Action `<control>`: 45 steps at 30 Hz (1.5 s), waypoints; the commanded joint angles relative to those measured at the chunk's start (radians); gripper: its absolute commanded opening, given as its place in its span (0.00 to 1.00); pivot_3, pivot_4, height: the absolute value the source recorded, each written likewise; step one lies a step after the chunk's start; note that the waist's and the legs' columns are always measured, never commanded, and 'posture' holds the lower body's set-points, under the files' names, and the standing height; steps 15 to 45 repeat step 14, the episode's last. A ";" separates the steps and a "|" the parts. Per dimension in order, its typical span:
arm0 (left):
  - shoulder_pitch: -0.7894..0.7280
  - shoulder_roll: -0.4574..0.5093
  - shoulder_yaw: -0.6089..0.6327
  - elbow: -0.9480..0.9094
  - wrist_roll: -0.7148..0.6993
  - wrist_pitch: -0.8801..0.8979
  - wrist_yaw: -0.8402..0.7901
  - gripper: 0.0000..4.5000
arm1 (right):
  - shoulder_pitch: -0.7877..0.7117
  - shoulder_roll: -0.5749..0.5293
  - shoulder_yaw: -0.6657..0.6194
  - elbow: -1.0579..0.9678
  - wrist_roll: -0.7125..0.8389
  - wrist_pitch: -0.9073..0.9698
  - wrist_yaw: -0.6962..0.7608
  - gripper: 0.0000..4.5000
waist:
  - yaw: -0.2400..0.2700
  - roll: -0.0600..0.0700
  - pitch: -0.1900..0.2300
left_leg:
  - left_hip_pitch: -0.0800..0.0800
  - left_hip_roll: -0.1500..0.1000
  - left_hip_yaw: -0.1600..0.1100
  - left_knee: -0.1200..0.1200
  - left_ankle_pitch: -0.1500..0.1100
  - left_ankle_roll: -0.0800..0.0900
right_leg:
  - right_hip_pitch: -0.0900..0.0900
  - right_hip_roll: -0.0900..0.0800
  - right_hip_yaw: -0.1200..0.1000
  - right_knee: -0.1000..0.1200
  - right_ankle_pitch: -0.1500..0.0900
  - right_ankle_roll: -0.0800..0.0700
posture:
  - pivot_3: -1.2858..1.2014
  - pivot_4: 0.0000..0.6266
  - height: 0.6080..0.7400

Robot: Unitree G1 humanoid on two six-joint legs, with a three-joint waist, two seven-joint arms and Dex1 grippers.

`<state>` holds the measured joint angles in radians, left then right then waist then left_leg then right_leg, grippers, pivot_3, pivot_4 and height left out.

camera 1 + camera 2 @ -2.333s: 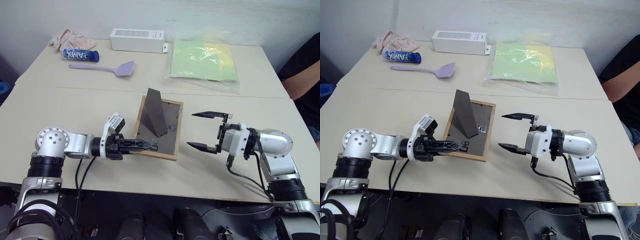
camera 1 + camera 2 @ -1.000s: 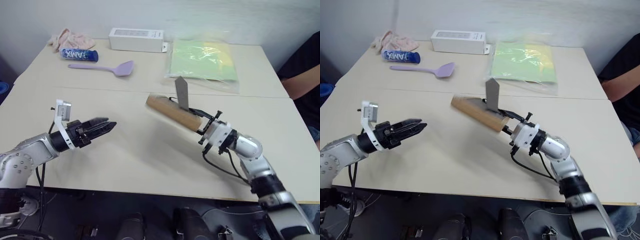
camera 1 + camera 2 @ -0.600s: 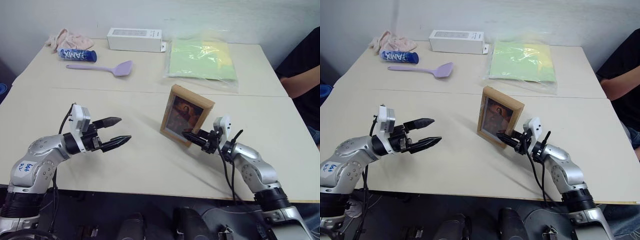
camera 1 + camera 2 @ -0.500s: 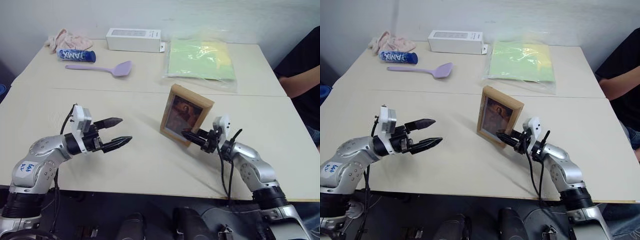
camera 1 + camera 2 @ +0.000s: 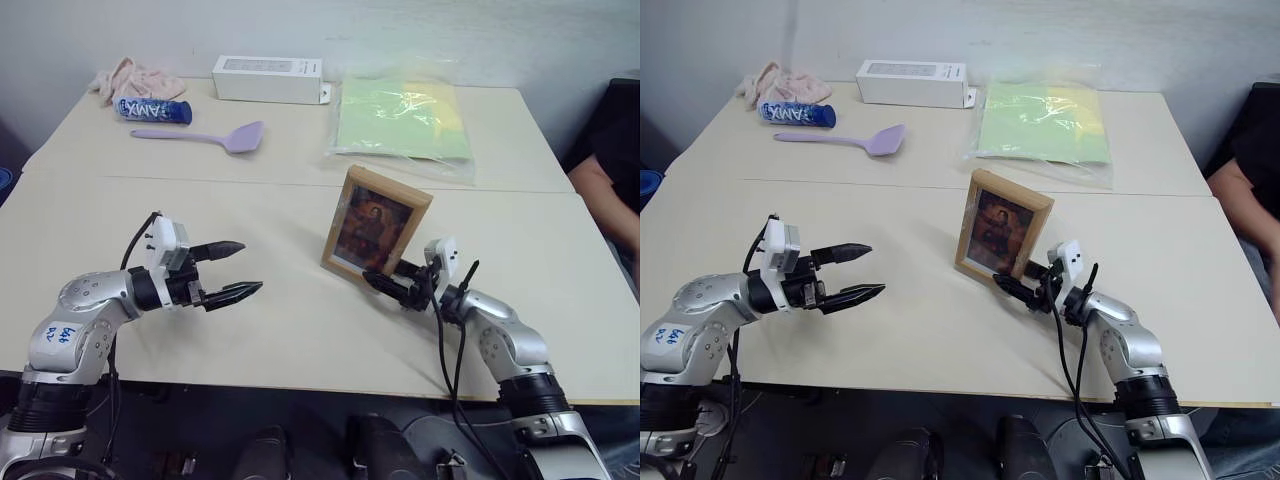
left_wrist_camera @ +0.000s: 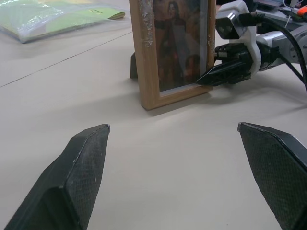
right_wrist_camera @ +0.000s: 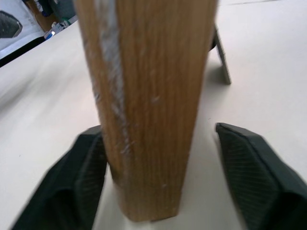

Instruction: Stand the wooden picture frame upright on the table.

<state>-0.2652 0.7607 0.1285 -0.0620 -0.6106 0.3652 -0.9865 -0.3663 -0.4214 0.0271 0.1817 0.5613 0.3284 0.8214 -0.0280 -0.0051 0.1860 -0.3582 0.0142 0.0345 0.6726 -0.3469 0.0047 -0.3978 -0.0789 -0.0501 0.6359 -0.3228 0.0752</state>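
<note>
**Frame upright, right end effector straddling its corner**

I see the wooden picture frame (image 5: 377, 223) standing on the surface (image 5: 280, 330) with its portrait side facing me and leaning back slightly on its fold-out stand (image 7: 220, 60), which pokes out behind it. My right end effector (image 5: 392, 283) sits at the frame's lower corner on its own side, pointing in roughly level. From the right wrist camera the frame's edge runs up between the two fingers (image 7: 252, 175); the one on the far side has a clear gap to the wood, while the other lies right against it or nearly so, and I cannot tell whether it touches. So the fingers are spread around the frame, not clamped on it.

My left end effector (image 5: 235, 270) hangs well apart from the frame, low over bare surface, its fingers wide apart and holding nothing, aimed toward the frame.

Far beyond both end effectors, along the back of the surface, lie a white box (image 5: 268, 79), a green plastic-wrapped pack (image 5: 402, 113), a lilac spatula (image 5: 205, 134), a blue tube (image 5: 152, 109) and a pink cloth (image 5: 135, 76). A person's arm (image 5: 608, 190) shows past my right end effector.
</note>
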 commanded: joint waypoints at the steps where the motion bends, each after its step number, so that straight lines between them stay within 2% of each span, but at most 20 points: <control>1: 0.007 0.003 0.025 0.014 0.033 -0.045 -0.028 1.00 | 0.034 -0.028 -0.022 -0.081 -0.024 -0.045 0.052 0.99 | 0.000 0.000 0.000 | 0.000 0.000 0.000 -0.001 0.000 0.000 | 0.000 0.000 0.000 0.000 0.000 0.000 | 0.52 0.24 1.00; 6: 0.055 0.028 0.042 0.074 0.123 -0.173 -0.072 1.00 | 0.136 -0.123 -0.068 -0.197 -0.035 -0.116 0.154 0.99 | 0.002 0.000 0.000 | 0.000 0.000 0.001 -0.004 0.000 0.000 | 0.000 0.000 0.000 -0.001 0.000 0.000 | 0.52 0.24 1.00; 10: 0.126 0.071 0.083 0.122 0.200 -0.286 -0.083 1.00 | 0.249 -0.255 -0.141 -0.194 -0.167 -0.505 0.306 0.99 | 0.003 0.000 0.000 | 0.000 -0.001 0.001 -0.006 0.000 0.001 | 0.000 0.000 0.000 -0.008 0.000 0.001 | 0.52 0.24 1.00; 14: 0.199 0.101 0.126 0.172 0.238 -0.389 -0.104 1.00 | 0.316 -0.317 -0.205 -0.090 -0.224 -0.738 0.361 0.99 | 0.002 0.000 0.000 | 0.003 0.000 0.002 -0.006 0.000 0.001 | 0.003 0.000 0.000 -0.008 0.000 0.001 | 0.52 0.24 1.00; 45: 0.199 0.101 0.126 0.172 0.238 -0.389 -0.104 1.00 | 0.316 -0.317 -0.205 -0.090 -0.224 -0.738 0.361 0.99 | 0.002 0.000 0.000 | 0.003 0.000 0.002 -0.006 0.000 0.001 | 0.003 0.000 0.000 -0.008 0.000 0.001 | 0.52 0.24 1.00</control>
